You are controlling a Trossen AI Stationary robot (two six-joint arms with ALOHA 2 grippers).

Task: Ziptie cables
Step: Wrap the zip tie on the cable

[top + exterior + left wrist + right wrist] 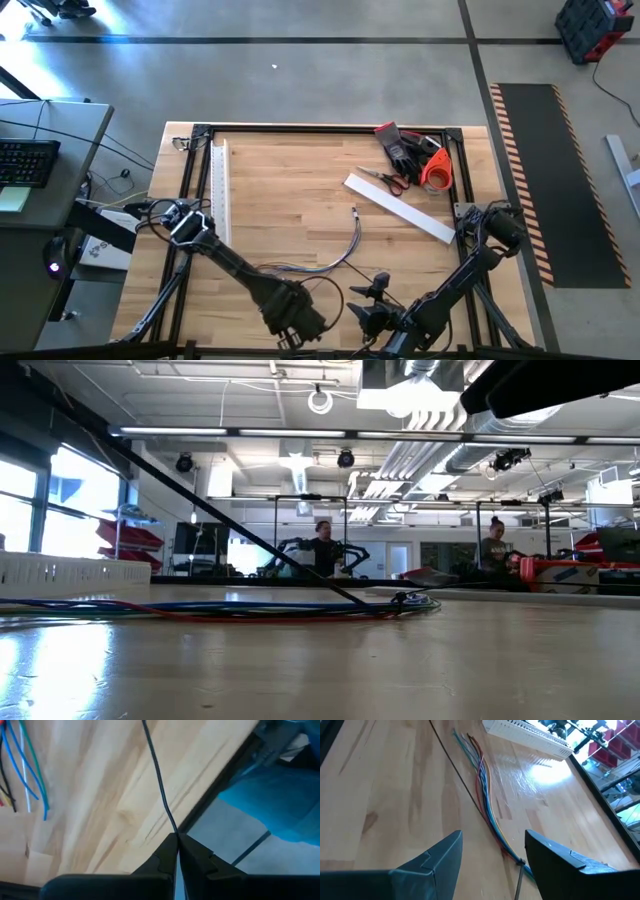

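The cables (335, 258) lie as a limp blue, grey and reddish bunch on the wooden table, curving from mid-table toward the near edge; they also show in the low view (200, 610) and the right wrist view (485, 785). One thin dark ziptie (159, 775) runs as a straight slanting line (200, 510) down to the bunch. My left gripper (176, 840) is shut on it, near the table's near edge (295, 322). My right gripper (492, 860) is open just above the table (372, 303), and the bunch passes below its fingers without touching them. My left gripper pinches the ziptie between its two fingertips at one end (173, 831), with the strip running straight on from the fingers. That end is lifted off the table. The strip slants down to the cables, where its other end (385, 603) sticks out past the bunch.
A white slotted duct (218, 185) lies along the table's left side and a white flat strip (400, 208) right of centre. Scissors (385, 180), dark gloves (405, 148) and an orange tape roll (437, 170) sit in the far right corner. People stand in the room beyond (322, 550).
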